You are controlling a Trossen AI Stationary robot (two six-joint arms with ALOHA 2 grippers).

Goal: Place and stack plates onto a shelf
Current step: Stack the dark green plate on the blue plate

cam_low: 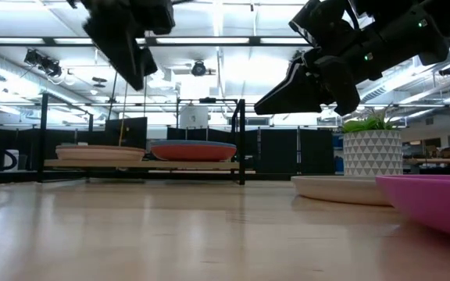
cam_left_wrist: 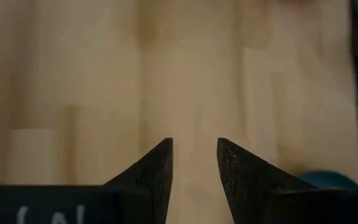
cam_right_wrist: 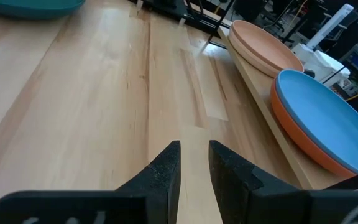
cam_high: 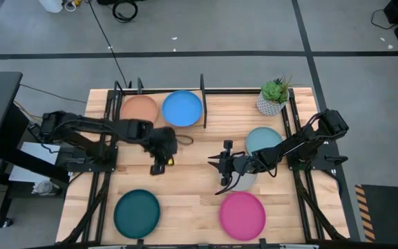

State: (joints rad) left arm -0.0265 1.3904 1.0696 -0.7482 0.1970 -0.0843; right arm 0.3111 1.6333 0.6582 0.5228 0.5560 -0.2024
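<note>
The shelf [cam_high: 206, 104] stands at the table's far left. On it sit a tan plate [cam_high: 139, 109] and a blue plate [cam_high: 182, 108]; in the right wrist view the blue plate [cam_right_wrist: 319, 112] lies on an orange one [cam_right_wrist: 303, 146]. On the tabletop lie a teal plate [cam_high: 137, 213], a magenta plate [cam_high: 242, 214], a pale blue plate [cam_high: 263, 140] and a grey plate [cam_high: 246, 181], partly under my right arm. My left gripper [cam_high: 157, 168] hangs open above bare wood in front of the shelf, fingers [cam_left_wrist: 160, 165] apart and empty. My right gripper [cam_high: 214, 163] is open at mid-table, pointing left across the table.
A potted green plant [cam_high: 273, 97] stands at the far right beside the table's right-hand rod frame. Black rod frames run along both sides of the table. Bare wood [cam_high: 192, 200] lies between the teal and magenta plates.
</note>
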